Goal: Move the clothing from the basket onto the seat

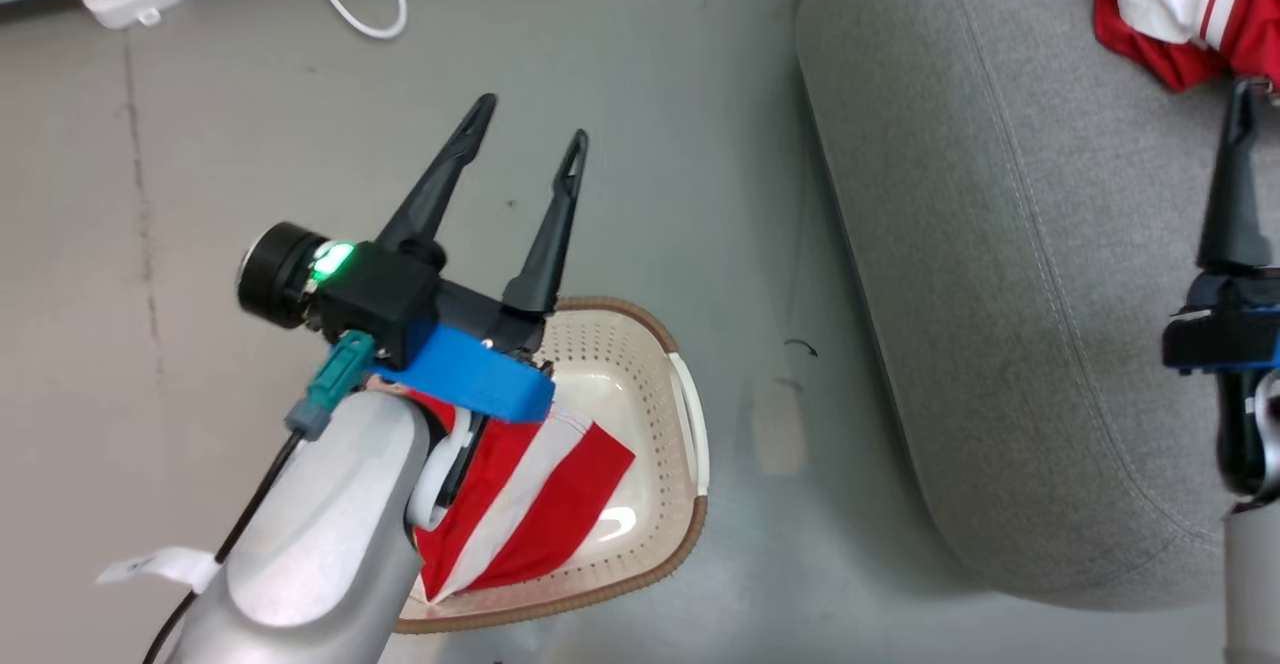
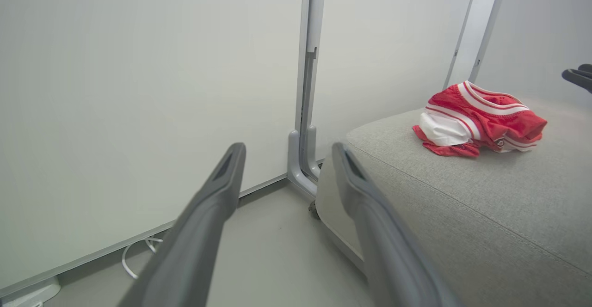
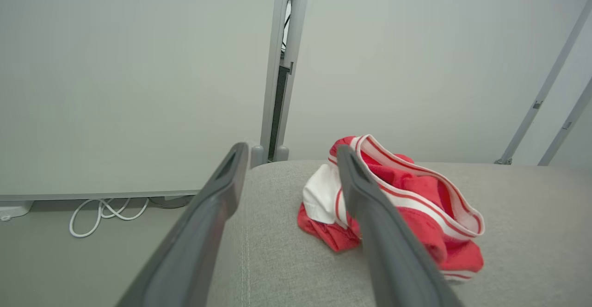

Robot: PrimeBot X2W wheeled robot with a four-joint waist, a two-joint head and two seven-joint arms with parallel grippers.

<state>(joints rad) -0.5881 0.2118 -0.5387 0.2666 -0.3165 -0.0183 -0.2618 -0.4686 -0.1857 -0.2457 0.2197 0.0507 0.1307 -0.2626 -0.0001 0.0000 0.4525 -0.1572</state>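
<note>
The right gripper hovers low over the seat, its arm reaching forward along the cushion. Its fingers are spread apart and grip nothing. A crumpled red garment lies on the seat just past the fingertips, partly behind one finger. The left gripper is also spread and empty, its pale forearm slanting up over the basket and its fingers pointing out over the floor. The striped garment lies in the basket under that wrist.

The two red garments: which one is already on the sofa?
The crumpled garment bunched on the grey sofa. The flat, broadly striped garment lies in the basket.
</note>
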